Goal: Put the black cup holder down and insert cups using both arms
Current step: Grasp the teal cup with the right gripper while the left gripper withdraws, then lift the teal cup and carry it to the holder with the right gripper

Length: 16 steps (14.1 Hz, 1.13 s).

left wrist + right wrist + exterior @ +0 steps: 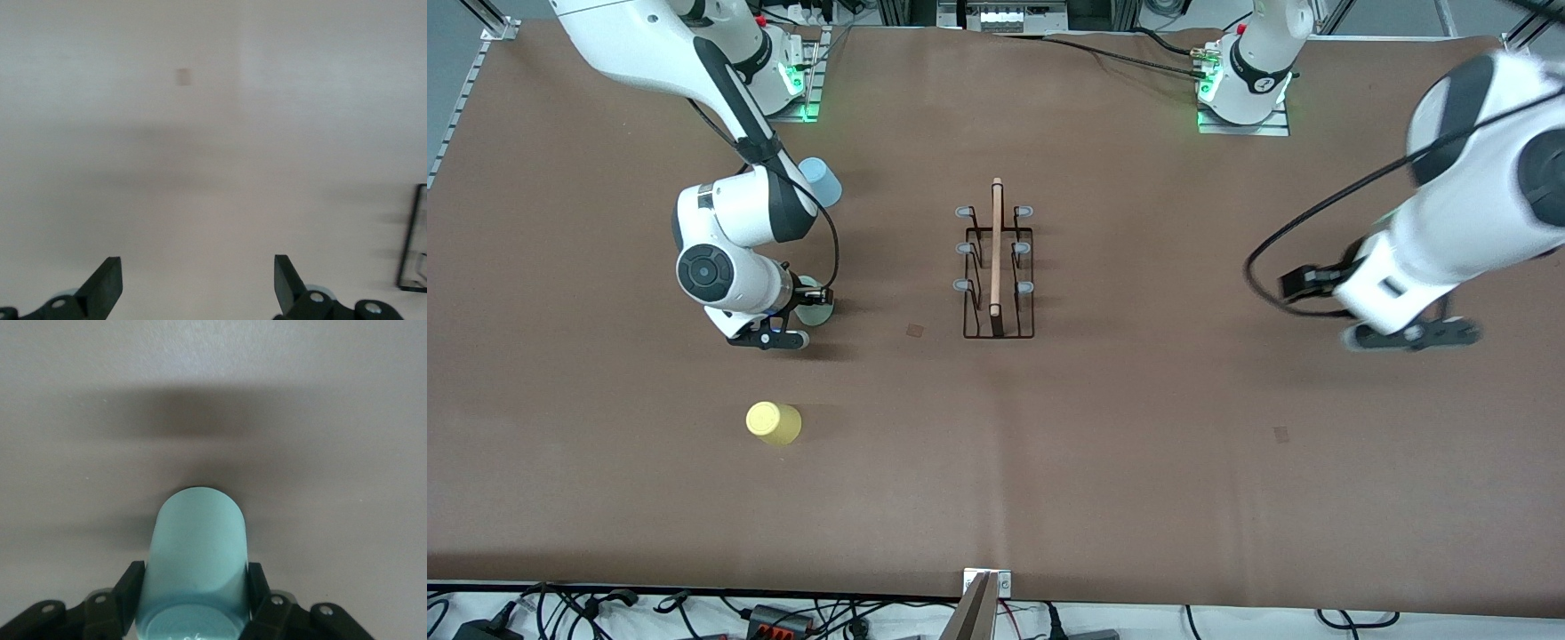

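The black cup holder [997,267] stands mid-table, its wooden handle running toward the front camera. My right gripper [815,304] is shut on the mint green cup [815,302], toward the right arm's end of the table. In the right wrist view the fingers [130,587] press both sides of that cup [197,553], and its closed base faces the camera. The light blue cup [821,181] stands upside down close to the right arm's base. The yellow cup [774,423] stands nearer to the front camera. My left gripper [1414,336] [197,287] is open and empty over bare table.
The brown mat [1138,427] covers the table. A corner of the cup holder [413,240] shows at the edge of the left wrist view. Cables lie along the table edge nearest to the front camera [783,613].
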Each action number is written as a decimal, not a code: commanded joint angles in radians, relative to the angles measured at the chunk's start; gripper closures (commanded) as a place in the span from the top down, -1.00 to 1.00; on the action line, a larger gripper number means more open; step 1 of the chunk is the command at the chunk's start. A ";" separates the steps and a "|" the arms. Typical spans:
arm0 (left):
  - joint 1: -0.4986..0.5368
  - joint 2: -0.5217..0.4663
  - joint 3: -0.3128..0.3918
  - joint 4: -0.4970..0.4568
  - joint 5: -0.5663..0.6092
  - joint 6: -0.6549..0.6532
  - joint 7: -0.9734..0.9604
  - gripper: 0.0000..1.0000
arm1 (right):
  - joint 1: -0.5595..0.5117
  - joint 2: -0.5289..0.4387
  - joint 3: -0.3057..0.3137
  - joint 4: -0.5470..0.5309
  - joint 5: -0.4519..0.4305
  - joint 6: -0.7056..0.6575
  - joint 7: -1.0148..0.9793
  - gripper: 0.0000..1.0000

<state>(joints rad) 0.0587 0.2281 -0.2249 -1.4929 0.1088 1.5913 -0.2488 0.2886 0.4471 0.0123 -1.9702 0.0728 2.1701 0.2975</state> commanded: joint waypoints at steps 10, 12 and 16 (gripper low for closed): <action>-0.149 -0.200 0.240 -0.142 -0.110 0.021 0.056 1.00 | 0.158 -0.024 0.141 0.363 0.110 -0.435 0.115 -0.41; -0.146 -0.200 0.239 -0.144 -0.110 0.019 0.059 1.00 | 0.208 -0.024 0.158 0.366 0.111 -0.435 0.159 -0.41; -0.137 -0.214 0.239 -0.158 -0.112 0.013 0.128 1.00 | 0.287 -0.022 0.158 0.370 0.113 -0.431 0.215 -0.41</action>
<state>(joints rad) -0.0792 0.0449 0.0063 -1.6236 0.0150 1.5992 -0.1595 0.5555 0.4244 0.1733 -1.6172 0.1739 1.7552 0.4789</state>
